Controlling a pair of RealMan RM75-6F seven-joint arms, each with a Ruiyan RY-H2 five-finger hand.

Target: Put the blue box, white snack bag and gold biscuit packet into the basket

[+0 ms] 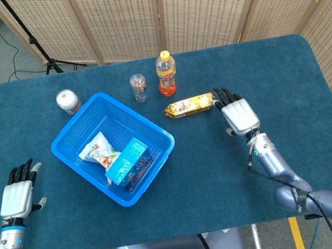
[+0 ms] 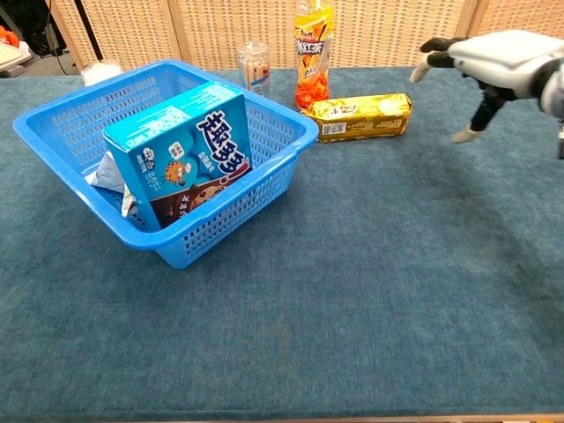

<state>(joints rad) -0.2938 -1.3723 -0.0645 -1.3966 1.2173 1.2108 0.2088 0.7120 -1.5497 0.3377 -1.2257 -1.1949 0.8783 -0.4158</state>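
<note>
The right hand (image 1: 238, 115) hovers spread and empty just beside the gold packet (image 1: 189, 105), which lies on the table (image 1: 258, 65) near the bottle (image 1: 166, 73), while the box (image 1: 129, 161) and bag (image 1: 97, 150) sit in the basket (image 1: 71, 123) and the left hand (image 1: 17, 198) rests open, well apart.

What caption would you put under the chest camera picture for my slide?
Right hand open beside the gold packet; blue box already in the basket.

bottle (image 1: 166, 74) behind packet (image 1: 189, 105), right side open
</note>
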